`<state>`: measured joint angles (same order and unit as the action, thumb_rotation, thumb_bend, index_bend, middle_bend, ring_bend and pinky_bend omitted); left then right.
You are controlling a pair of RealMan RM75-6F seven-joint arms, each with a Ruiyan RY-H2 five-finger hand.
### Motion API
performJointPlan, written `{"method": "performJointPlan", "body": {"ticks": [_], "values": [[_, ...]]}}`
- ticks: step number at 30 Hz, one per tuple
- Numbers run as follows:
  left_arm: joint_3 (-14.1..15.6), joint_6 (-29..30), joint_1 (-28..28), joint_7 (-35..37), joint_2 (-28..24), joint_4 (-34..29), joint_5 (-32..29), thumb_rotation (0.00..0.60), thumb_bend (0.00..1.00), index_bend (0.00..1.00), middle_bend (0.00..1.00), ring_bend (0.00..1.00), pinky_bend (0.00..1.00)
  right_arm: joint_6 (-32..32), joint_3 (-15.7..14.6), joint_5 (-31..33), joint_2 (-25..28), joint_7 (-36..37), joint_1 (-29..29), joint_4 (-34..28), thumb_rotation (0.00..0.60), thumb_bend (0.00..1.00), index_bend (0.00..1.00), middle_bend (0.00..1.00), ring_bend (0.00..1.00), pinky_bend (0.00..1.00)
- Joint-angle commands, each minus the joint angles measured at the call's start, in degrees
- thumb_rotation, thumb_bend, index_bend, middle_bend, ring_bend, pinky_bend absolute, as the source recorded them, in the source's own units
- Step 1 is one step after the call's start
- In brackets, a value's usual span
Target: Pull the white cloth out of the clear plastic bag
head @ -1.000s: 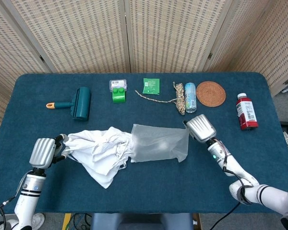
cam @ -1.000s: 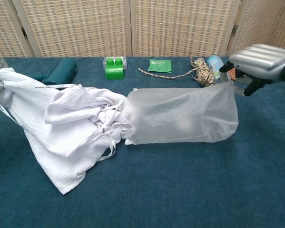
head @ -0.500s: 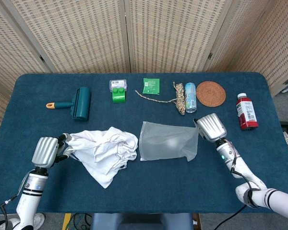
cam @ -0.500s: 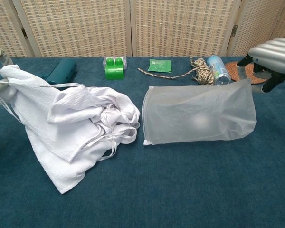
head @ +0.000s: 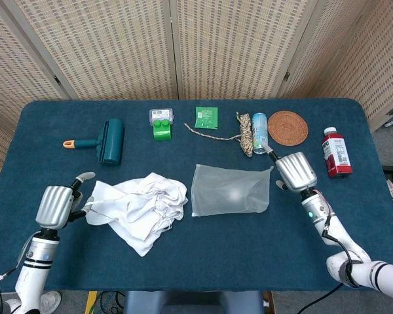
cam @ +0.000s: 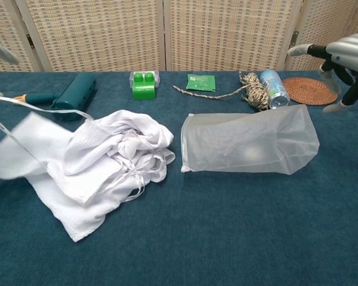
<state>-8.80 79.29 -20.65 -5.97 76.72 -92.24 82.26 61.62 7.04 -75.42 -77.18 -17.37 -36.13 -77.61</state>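
Cloth (head: 139, 208) and bag (head: 230, 191) lie apart on the blue table (head: 203, 261), with a strip of bare surface between them. The white cloth is a crumpled heap on the near left, wholly outside the bag. The clear plastic bag lies flat just right of it, near the table's centre, its open mouth facing the cloth, and it looks empty. Judged from this, the pulling is done; all that seems left is for both hands to draw clear.

The left hand (head: 56, 206) is at the near left edge, just beside the cloth's left corner. Its fingers are spread and it appears to hold nothing. In the chest view that corner of the cloth is blurred and a thin white tie hangs loose in the air, so I cannot tell whether any finger touches the fabric.

The right hand (head: 295, 172) hovers just beside the bag's right, closed end. Its fingers are splayed apart and nothing is in its grasp; the chest view shows it raised above the table, clear of the bag.

Along the far edge, left to right, sit a lint roller (head: 103, 140), a green block (head: 161, 124), a green packet (head: 207, 117), a rope (head: 241, 134), a can (head: 259, 133), a coaster (head: 287, 127) and a red bottle (head: 335, 152).
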Motion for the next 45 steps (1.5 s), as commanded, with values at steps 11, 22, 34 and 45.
{"method": "performJointPlan", "body": {"ticks": [11, 22, 34, 45], "values": [[0.56, -0.20, 0.85, -4.26, -4.89, -2.35, -0.38, 0.600, 0.01, 0.07, 0.11, 0.25, 0.48, 8.57, -0.41, -5.17, 5.99, 4.12, 5.08, -7.99, 0.600, 0.00, 0.00, 0.29, 0.30, 0.58], [3.45, -3.64, 1.47, -4.38, -13.42, -5.10, 1.23, 0.600, 0.00, 0.06, 0.10, 0.19, 0.39, 14.24, -1.00, -5.65, 10.48, 4.95, 10.57, -12.18, 0.600, 0.00, 0.00, 0.29, 0.30, 0.55], [3.49, -5.33, 0.30, -26.51, -12.26, -7.76, -4.20, 0.600, 0.00, 0.00, 0.09, 0.19, 0.37, 13.11, -0.51, -6.59, 9.14, 6.10, 10.76, -10.79, 0.600, 0.00, 0.00, 0.29, 0.30, 0.54], [1.91, -7.64, -1.34, -21.64, -8.25, -8.58, -7.57, 0.600, 0.00, 0.00, 0.10, 0.19, 0.38, 13.05, 0.45, -7.78, 8.50, 7.38, 10.44, -10.84, 0.600, 0.00, 0.01, 0.29, 0.30, 0.54]]}}
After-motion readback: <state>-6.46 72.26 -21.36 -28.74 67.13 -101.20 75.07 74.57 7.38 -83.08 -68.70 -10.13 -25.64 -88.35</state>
